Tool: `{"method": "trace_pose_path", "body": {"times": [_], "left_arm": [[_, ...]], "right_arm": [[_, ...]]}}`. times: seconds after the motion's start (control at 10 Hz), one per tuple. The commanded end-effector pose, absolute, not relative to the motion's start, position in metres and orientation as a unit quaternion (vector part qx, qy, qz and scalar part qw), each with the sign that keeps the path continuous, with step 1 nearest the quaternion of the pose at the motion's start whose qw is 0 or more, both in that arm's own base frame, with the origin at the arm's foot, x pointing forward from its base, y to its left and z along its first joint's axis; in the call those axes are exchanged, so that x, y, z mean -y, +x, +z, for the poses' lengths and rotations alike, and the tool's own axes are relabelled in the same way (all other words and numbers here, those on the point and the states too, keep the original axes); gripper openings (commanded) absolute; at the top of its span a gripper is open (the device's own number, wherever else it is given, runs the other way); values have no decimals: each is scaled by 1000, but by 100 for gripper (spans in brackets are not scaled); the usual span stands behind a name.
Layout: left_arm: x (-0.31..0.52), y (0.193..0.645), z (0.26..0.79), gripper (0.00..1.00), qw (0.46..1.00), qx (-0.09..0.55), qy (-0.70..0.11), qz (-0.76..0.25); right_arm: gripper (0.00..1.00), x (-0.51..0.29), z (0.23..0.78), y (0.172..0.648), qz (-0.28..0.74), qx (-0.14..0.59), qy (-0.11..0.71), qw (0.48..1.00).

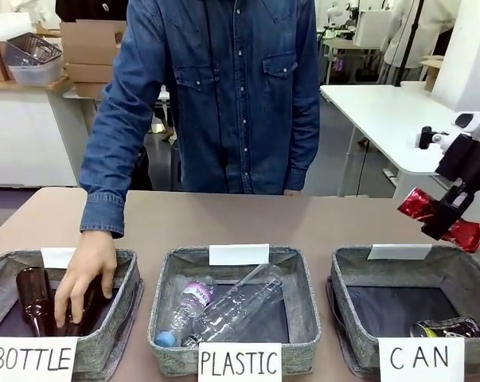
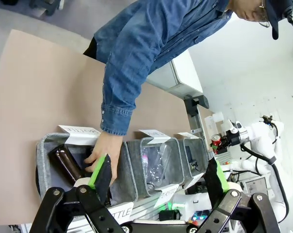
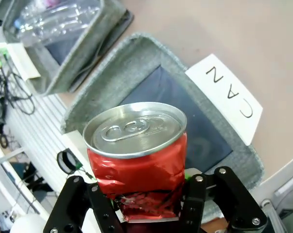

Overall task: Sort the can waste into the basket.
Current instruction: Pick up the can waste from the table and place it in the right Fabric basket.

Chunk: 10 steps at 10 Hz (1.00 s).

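A dented shiny red can (image 1: 419, 204) hangs in the air over the far right corner of the grey basket (image 1: 466, 267) signed "CAN", with my right gripper (image 1: 446, 220) shut on its middle. In the right wrist view the red can (image 3: 136, 167) stands silver top up between my right gripper's (image 3: 144, 194) black fingers, and the basket's (image 3: 136, 53) dark bottom lies below. A dark can (image 1: 448, 327) with yellowish marks lies in the basket's near right corner. My left gripper (image 2: 158, 179) is open and holds nothing, high above the table's left side.
A person in a denim shirt stands at the far side, one hand (image 1: 84, 270) reaching into the "BOTTLE" basket (image 1: 126, 274) among brown bottles (image 1: 34, 298). The middle "PLASTIC" basket (image 1: 164, 314) holds clear plastic bottles (image 1: 232, 306). Bare table lies beyond the baskets.
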<state>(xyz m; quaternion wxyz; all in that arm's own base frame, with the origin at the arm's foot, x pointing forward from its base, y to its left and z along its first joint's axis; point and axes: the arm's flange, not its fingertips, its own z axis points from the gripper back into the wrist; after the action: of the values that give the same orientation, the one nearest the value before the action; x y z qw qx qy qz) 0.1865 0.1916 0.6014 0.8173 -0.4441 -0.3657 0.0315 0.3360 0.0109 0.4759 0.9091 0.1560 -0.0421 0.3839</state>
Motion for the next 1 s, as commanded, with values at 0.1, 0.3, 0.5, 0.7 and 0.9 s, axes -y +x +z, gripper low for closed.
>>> {"method": "trace_pose_path", "body": {"times": [0.1, 0.3, 0.5, 0.7, 0.9], "left_arm": [[-191, 187, 601, 100, 817, 369, -441, 32], [-191, 187, 601, 100, 817, 369, -441, 32], [-191, 187, 601, 100, 817, 369, -441, 32], [-191, 187, 601, 100, 817, 369, -441, 32], [-191, 187, 601, 100, 817, 369, -441, 32]], "right_arm": [[100, -14, 472, 338, 378, 30, 141, 914], [100, -14, 472, 338, 377, 27, 139, 915], [99, -12, 471, 340, 382, 24, 140, 913], [100, -12, 470, 340, 379, 23, 142, 914], [100, -11, 470, 340, 366, 23, 151, 918]]}}
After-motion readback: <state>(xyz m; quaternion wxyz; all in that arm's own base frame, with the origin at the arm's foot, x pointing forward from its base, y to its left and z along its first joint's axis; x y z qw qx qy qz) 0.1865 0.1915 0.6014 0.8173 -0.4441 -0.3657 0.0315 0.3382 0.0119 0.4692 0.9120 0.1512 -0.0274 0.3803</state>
